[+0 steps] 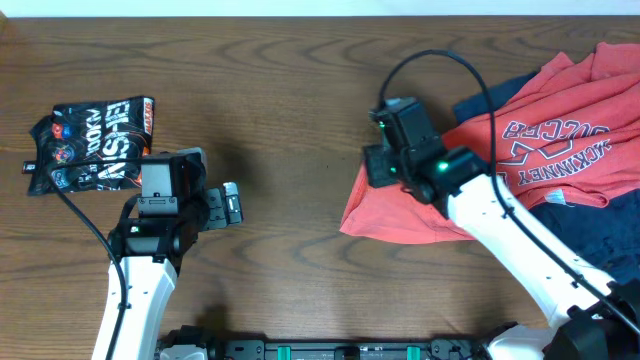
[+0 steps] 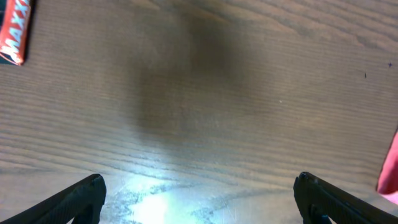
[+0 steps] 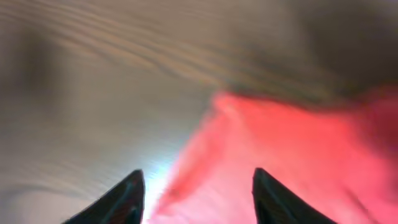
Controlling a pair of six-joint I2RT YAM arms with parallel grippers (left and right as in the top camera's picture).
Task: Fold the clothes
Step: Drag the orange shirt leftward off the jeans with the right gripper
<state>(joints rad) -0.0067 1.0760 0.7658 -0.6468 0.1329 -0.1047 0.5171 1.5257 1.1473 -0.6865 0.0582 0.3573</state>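
**A:** The right gripper, how does it stand?

**B:** Its jaws are partway apart, and nothing seems pinched between them (the wrist view is blurred, so this is a cautious reading). It hangs well above the far left corner of the T-shirt, and that corner lies flat on the table.

**A:** And the rest of the shirt?

**B:** Beyond that corner it is bunched and creased at the table's right side, print upward, with some dark blue cloth showing beneath it. Judging from that, the robot is at the spreading-out step, and no fold is made yet.

**A:** So what does the next move call for?

**B:** Probably a fresh hold on the corner or an edge, low to the wood. Then a pull toward the open middle to flatten the shirt.

**A:** And the arm's pose?

**B:** The right arm reaches up and leftward from the near right edge, with its wrist bent down over the corner.

**A:** What about farther off?

**B:** The left gripper hangs wide open over bare wood, holding nothing, well apart from the shirt. A snack bag lies beyond it.
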